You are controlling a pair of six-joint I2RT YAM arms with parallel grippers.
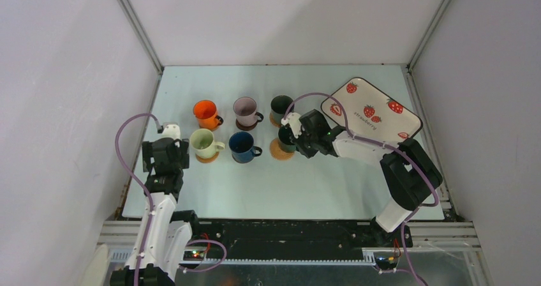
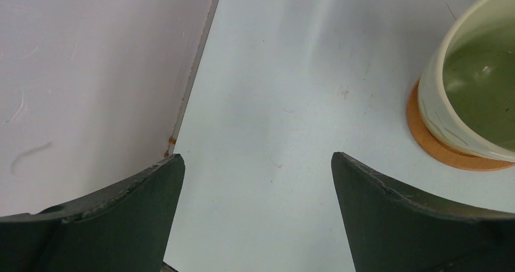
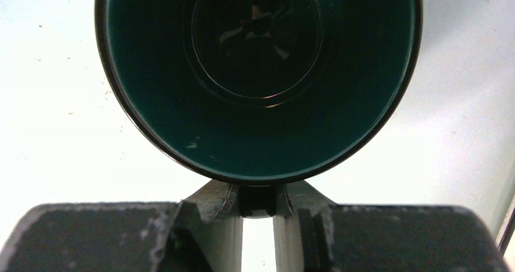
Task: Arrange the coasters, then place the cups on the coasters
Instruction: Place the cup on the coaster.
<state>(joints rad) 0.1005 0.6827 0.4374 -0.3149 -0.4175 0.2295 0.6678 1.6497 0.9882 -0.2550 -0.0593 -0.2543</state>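
Observation:
Six cups stand in two rows in the top view. The orange cup (image 1: 205, 112), mauve-white cup (image 1: 245, 110) and a dark green cup (image 1: 280, 106) form the back row. In front are the pale green cup (image 1: 202, 142) on a tan coaster (image 2: 435, 144) and the navy cup (image 1: 242, 145). My right gripper (image 3: 258, 199) is shut on the handle of the second dark green cup (image 3: 258, 71), which sits over a tan coaster (image 1: 278, 152); whether they touch is hidden. My left gripper (image 2: 258, 156) stands open over bare table, left of the pale green cup (image 2: 480, 90).
A white strawberry-print tray (image 1: 352, 101) lies at the back right, just behind my right arm. The white side wall (image 2: 91, 71) runs close along the left of my left gripper. The enclosure's walls bound the table on three sides.

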